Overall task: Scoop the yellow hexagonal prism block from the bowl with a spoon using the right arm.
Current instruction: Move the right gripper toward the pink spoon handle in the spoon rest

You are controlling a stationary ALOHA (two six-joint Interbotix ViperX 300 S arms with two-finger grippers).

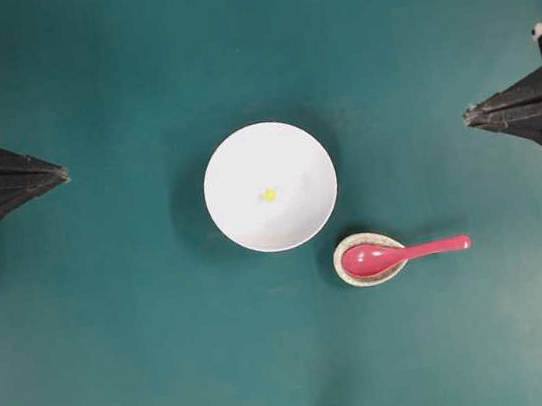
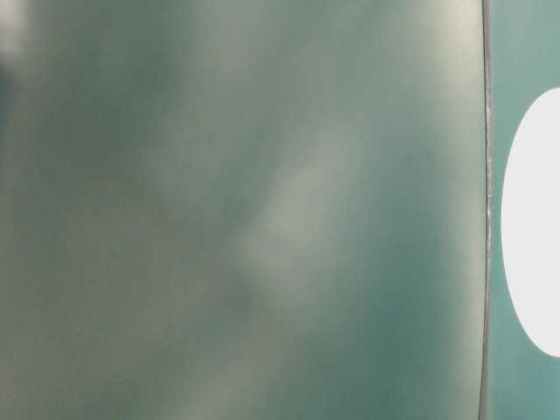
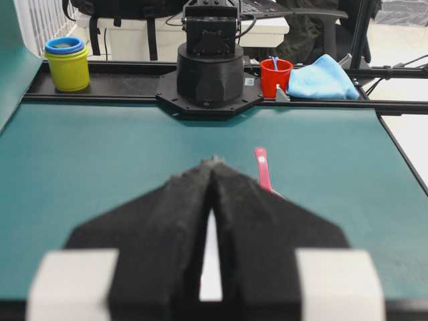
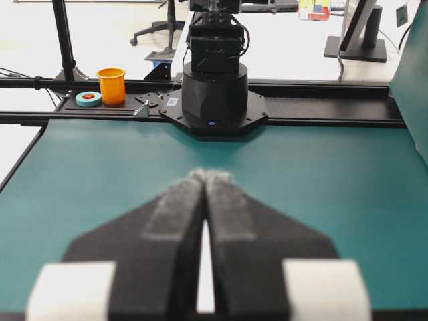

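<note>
Block (image 1: 269, 195): tiny, bright yellow, lies alone near the centre of the bowl (image 1: 235, 163), on the bottom. Bowl is round, plain white, glossy, mid-surface. In the table-level view only a white blur at the right edge shows; the rest is unreadable.

Spoon (image 1: 399, 255): glossy pink-red, oval scoop, short straight handle. Scoop rests in a small speckled cream dish (image 1: 344, 271) just beside the bowl's lower right rim; handle juts out over the surface (image 1: 122, 365) toward the right arm's side, unsupported. Nothing touches it.

Right pincer (image 1: 468, 116): parked at the right edge, well apart from spoon and bowl, pointed black fingers (image 4: 177, 200) pressed together, holding nothing. Left pincer (image 1: 63, 175): parked at the left edge, likewise closed and empty; its wrist view shows the spoon handle beyond its tip.

Judgement: task not begun; step in hand is fetching the spoon with the right arm.
- Open the right pincer first, then come in over the free handle end, not the scoop.
- Glazed handle looks slick; grip squarely across it, well back from the dish, so the spoon does not pivot or drag the dish.
- Lift clear before swinging over the bowl rim.
- The block is far smaller than the scoop and the bowl is smooth: it will likely skate ahead. Slide the scoop edge low along the bottom and trap the block against the curved wall.

Surface: matte teal mat, flat.
</note>
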